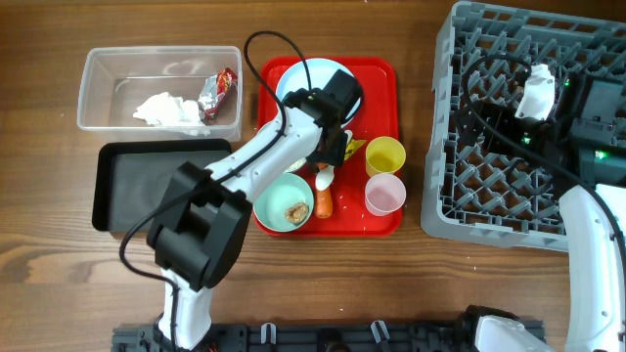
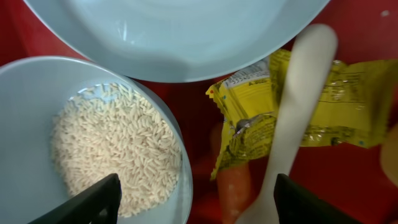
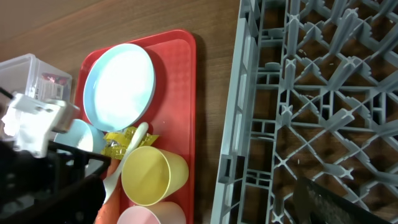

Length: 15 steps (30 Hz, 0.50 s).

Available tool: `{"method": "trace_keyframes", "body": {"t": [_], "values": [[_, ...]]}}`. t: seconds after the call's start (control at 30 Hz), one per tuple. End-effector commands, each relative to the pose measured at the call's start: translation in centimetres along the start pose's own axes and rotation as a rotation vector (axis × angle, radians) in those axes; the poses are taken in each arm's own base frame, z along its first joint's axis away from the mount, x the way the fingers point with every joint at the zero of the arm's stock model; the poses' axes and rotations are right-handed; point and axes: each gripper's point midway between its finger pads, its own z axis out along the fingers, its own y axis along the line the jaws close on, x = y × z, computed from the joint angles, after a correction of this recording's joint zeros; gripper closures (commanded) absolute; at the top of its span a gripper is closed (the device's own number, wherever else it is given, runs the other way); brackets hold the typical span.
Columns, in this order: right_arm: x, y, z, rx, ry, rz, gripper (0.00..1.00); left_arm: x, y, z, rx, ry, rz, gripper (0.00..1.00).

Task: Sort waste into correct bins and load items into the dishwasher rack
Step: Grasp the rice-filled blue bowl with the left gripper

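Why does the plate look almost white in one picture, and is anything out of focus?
Right wrist view: light glares off the plate, bleaching its pale blue. Left wrist view: the spoon looks soft, the rice sharper. Overhead view: evenly lit and crisp.

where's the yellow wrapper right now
In the left wrist view, the yellow snack wrapper lies on the red tray, right of centre, below the pale blue plate, with the white spoon across it.
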Motion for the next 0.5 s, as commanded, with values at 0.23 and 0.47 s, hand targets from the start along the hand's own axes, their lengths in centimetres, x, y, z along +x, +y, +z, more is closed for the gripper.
{"method": "trace_keyframes", "body": {"t": [0.23,0.47], "values": [[-0.4,0.2,-0.2,-0.014,-0.007,0.010,0.00,0.1,-0.2,2.8,-0.010,0.020,-0.021,0.85],[-0.5,0.2,-0.2,-0.014,-0.008,0.010,0.00,0.1,0.5,2.6,-0.019,0.031,-0.031,0.96]]}}
